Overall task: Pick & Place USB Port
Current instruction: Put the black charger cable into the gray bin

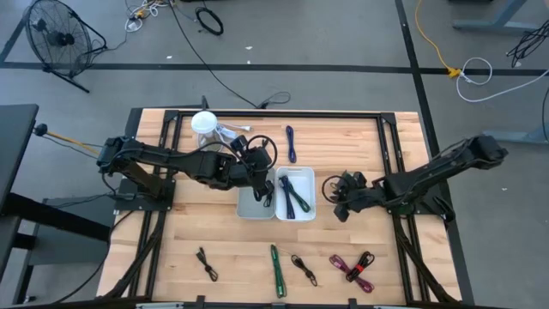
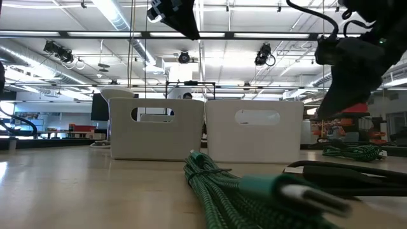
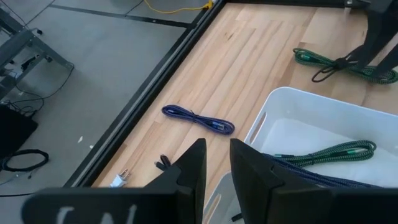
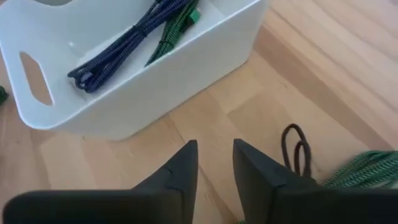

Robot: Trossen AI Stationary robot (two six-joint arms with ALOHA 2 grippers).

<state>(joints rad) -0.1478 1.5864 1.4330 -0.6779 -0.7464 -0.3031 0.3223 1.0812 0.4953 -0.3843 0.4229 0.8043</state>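
Note:
Two white bins sit side by side mid-table: the left bin [image 1: 249,206] and the right bin [image 1: 294,194], which holds a blue and a green cable [image 4: 134,37]. My left gripper [image 1: 260,178] [image 3: 216,163] hovers above the left bin, its fingers close together with nothing between them. My right gripper [image 1: 340,199] [image 4: 212,163] hangs just right of the right bin, partly open and empty, above a black cable loop [image 4: 295,147] and a green braided cable [image 4: 367,167] lying on the wood. A blue cable [image 1: 292,144] [image 3: 198,119] lies flat beyond the bins.
Along the near edge lie a black cable [image 1: 206,263], a green cable [image 1: 276,269] [image 2: 254,191], another black cable [image 1: 303,268] and a pink-purple one [image 1: 352,266]. A white cup [image 1: 204,124] stands at the far left. Bare wood shows near left and far right.

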